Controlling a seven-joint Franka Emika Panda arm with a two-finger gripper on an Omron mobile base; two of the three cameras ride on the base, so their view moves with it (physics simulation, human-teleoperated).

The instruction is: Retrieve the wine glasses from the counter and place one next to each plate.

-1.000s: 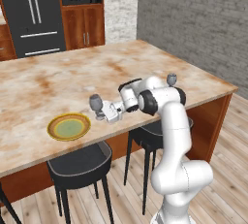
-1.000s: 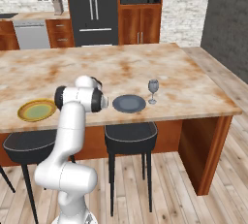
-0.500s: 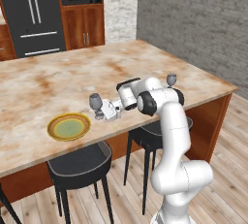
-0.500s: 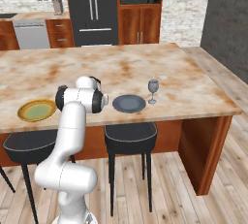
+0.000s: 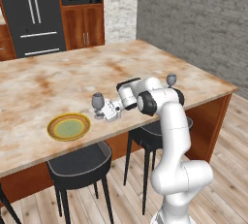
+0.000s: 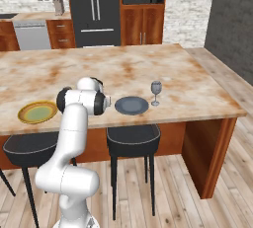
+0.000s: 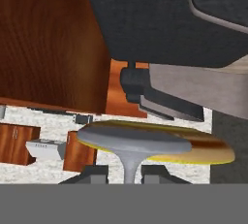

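Smoky translucent wine glass (image 5: pixel 98 103) on mottled stone island top (image 5: pixel 58 80) (wood-sided), matt.

My arm (image 5: pixel 169 136) is glossy white, built from thick rounded tubular links with smooth bulging shells. Dark, near-black bands ring the joints (image 6: pixel 63 99), most clearly at the elbow and wrist. The lower segment swells into a fat white base column (image 6: pixel 69 187). The hand (image 5: pixel 112 110) is a small white block with dark trim.
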